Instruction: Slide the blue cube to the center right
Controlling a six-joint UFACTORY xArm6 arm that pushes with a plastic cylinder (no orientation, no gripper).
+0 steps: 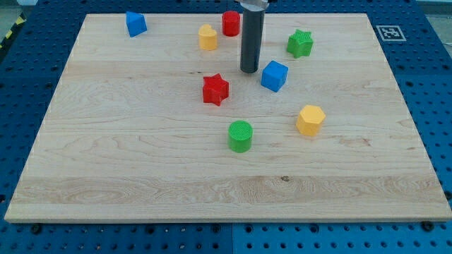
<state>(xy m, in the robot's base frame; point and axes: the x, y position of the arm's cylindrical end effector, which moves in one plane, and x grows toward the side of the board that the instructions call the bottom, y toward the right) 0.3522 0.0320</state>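
Note:
The blue cube sits on the wooden board, a little above and right of the board's middle. My tip is the lower end of a dark rod that comes down from the view's top. It stands just left of the blue cube, with a small gap between them. A red star lies below and left of the tip.
A second blue block is at the top left. A yellow block and a red cylinder are near the top middle. A green star is above right of the cube. A yellow hexagonal block and a green cylinder lie below.

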